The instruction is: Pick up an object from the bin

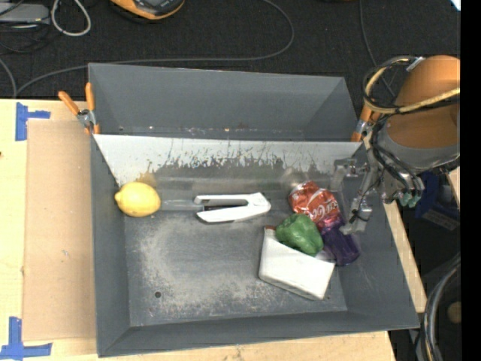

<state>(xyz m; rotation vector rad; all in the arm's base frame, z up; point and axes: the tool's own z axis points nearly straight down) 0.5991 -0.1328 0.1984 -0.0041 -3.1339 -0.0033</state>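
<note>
- Six loose things are seen in the grey metal bin, four of them crowded together at its right side.
- The end effector is lowered into the bin close to the right wall, below the arm's orange cover and its cables.
- Whether the end effector is open or closed cannot be told from this view, and nothing is seen to be held by it.
- A crumpled red can with white lettering lies just beside the end effector, on the side facing the bin's middle.
- A purple object of uncertain kind lies directly below the end effector's tip, touching or nearly touching it.
- A green pepper-shaped object is pressed between the red can and the purple object, and rests partly on a white flat box.
- A white stapler-like tool lies on its side near the bin's middle, apart from the cluster.
- A yellow lemon is set well apart at the left, against the foot of the back wall.
</note>
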